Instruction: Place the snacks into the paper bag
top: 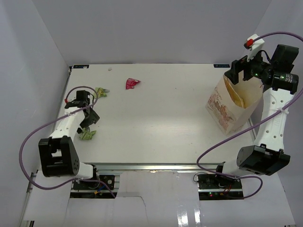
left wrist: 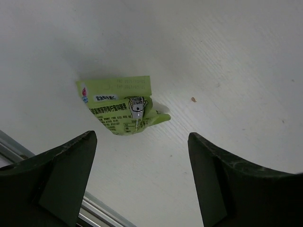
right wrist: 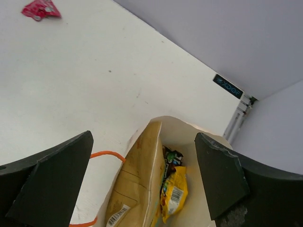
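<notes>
Your left tool (left wrist: 142, 142) is hovering spread wide; crumpled light-green foil snack packet (left wrist: 120, 106) is lying just ahead, long axis approx across the gap.

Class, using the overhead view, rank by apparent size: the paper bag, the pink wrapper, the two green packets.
1. Paper bag.
2. Pink wrapper, far green packet, near green packet: too alike to rank; the left arm partly hides the near one.
</notes>
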`<state>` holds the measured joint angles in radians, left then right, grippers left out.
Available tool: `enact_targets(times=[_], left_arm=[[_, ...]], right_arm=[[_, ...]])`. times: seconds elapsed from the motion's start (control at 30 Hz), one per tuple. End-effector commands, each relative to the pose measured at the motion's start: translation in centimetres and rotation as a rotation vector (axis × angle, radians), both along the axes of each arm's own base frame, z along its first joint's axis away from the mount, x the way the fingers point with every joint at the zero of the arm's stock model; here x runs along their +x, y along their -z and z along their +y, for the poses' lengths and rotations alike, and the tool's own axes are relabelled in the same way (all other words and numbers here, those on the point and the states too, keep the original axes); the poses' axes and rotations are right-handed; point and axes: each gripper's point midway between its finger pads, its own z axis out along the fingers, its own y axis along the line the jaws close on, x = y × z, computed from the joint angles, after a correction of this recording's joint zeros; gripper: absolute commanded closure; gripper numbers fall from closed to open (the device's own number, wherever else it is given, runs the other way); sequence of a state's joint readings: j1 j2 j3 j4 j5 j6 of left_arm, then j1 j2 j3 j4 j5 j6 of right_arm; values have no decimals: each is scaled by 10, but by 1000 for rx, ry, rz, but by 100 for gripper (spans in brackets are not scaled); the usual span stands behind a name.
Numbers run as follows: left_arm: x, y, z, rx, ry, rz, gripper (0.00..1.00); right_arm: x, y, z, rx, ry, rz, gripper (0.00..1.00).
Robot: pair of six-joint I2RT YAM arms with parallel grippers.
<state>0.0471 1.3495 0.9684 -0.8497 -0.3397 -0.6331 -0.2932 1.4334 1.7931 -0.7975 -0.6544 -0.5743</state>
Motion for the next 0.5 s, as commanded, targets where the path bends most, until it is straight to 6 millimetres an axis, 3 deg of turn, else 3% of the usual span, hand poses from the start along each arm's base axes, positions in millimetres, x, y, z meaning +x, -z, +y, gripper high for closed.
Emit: enact_targets(times=[0.0,0.17,0.3,0.37,0.4,0.47], left_arm=[[-3,9,10,37,-29,97,12],[1,36,7,16,-33,171,14],[4,46,6,4,-34,205,40],[0,51,9,18,-39,222,42],[0,51,9,22,-40,222,51],[0,50,9,23,-41,204,58]], right_arm=[[-6,-4,28,100,-136,-5,6],[-12,0,42,128,-206,3,6],[-17,-13,52,130,-262,-30,6],[-23,-21,62,140,-316,-52,6],[-26,-27,66,145,-339,-68,6],[-37,-42,82,165,-419,-104,7]])
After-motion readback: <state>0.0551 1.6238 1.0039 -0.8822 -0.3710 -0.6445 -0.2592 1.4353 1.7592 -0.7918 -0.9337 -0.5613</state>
